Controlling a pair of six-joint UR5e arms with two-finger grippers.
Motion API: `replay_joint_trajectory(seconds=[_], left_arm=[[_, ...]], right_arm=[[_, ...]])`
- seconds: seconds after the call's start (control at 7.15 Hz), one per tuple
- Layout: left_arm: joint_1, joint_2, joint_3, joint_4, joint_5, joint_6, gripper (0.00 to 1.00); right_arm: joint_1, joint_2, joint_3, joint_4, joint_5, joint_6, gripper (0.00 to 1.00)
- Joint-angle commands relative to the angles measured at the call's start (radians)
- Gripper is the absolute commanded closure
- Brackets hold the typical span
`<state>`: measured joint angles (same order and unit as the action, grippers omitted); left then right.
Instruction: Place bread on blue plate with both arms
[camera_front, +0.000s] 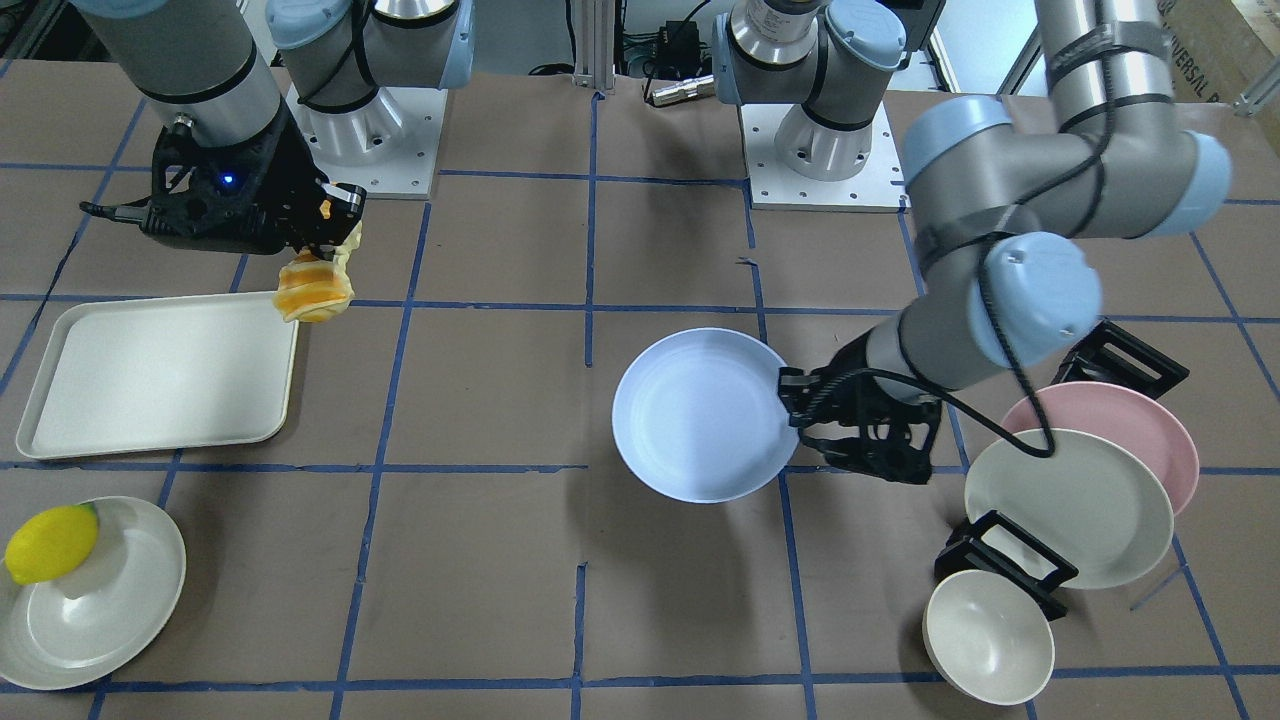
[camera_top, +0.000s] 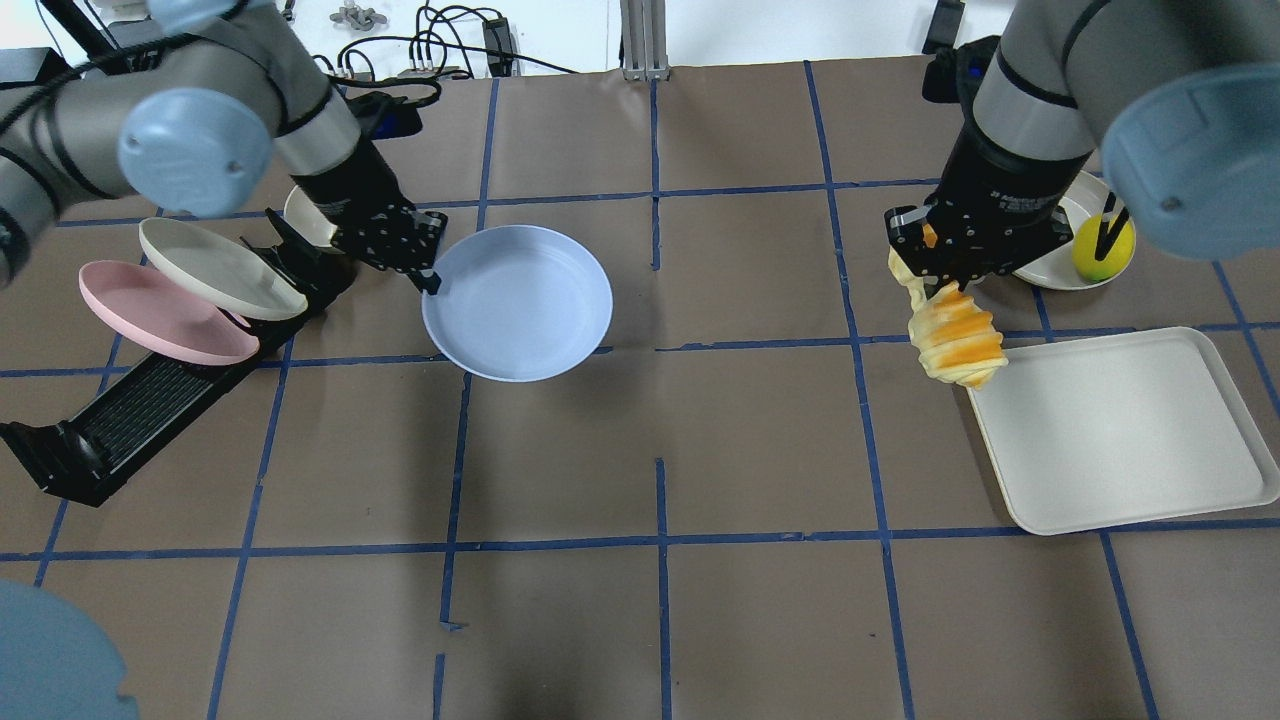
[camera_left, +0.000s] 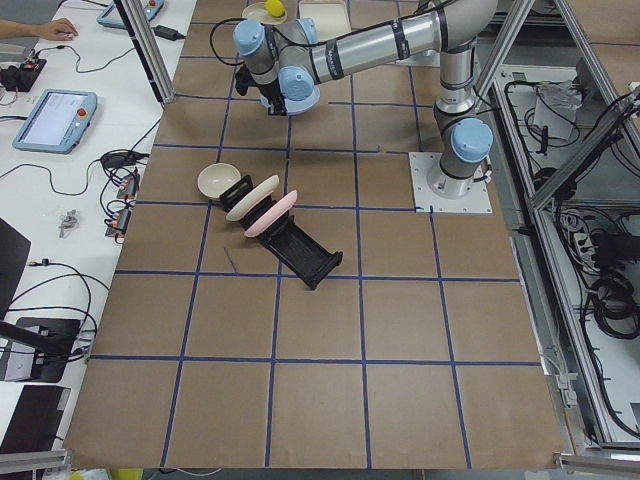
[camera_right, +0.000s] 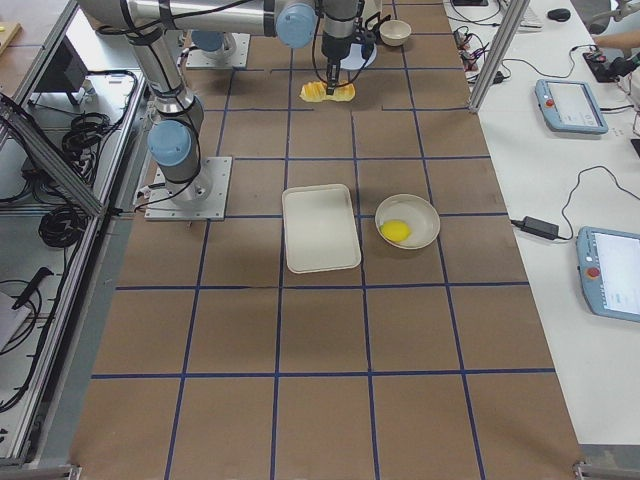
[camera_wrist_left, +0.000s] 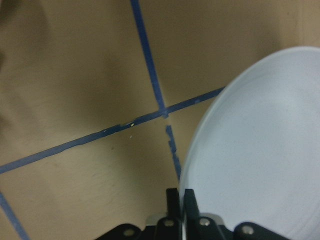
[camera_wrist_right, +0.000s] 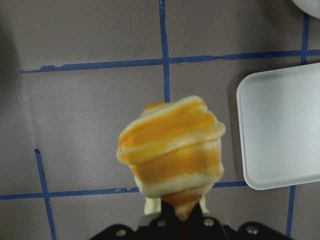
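The right gripper (camera_top: 938, 262) was clenched on the upper end of the bread (camera_top: 955, 338). The striped loaf hung downward from between its fingers. In the right wrist view the bread (camera_wrist_right: 172, 150) filled the centre of the frame directly below the gripper (camera_wrist_right: 178, 216), clear of the counter (camera_wrist_right: 90, 115). It hung over the brown counter surface just beside the corner of the white tray (camera_wrist_right: 280, 130), not over the tray itself.

The left gripper (camera_top: 428, 275) was closed on the rim of the blue plate (camera_top: 520, 300), on the plate's edge nearest the rack (camera_top: 150, 410). In the left wrist view its two fingers (camera_wrist_left: 172, 200) stood one on each side of the rim, with the plate (camera_wrist_left: 260, 150) extending away to the right. The plate was raised above the counter.

The bread (camera_front: 315, 288) and the blue plate (camera_front: 700, 415) were well apart, at opposite sides of the counter's middle. The plate held nothing.

A lemon (camera_front: 50, 543) lay on a white plate (camera_front: 110, 620) beyond the tray (camera_front: 160, 375). A pink plate (camera_front: 1160, 430) leaned in the rack.
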<state>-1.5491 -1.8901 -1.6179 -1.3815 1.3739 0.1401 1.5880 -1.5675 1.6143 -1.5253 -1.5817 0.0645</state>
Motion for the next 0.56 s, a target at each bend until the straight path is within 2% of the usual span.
replay_joint_trajectory(seconds=[0.0, 0.14, 0.28, 0.42], left_arm=[[-0.148, -0.004, -0.05, 0.087, -0.03, -0.288, 0.99], [-0.193, -0.009, -0.054, 0.135, -0.054, -0.389, 0.99], [-0.23, -0.017, -0.075, 0.168, -0.055, -0.413, 0.99], [-0.249, -0.018, -0.114, 0.202, -0.05, -0.401, 0.86]], right_arm=[[0.102, 0.072, -0.092, 0.051, -0.059, 0.061, 0.93], [0.115, 0.073, -0.08, 0.057, -0.058, 0.061, 0.93], [0.118, 0.073, -0.068, 0.054, -0.052, 0.061, 0.94], [0.118, 0.075, -0.068, 0.051, -0.058, 0.057, 0.94]])
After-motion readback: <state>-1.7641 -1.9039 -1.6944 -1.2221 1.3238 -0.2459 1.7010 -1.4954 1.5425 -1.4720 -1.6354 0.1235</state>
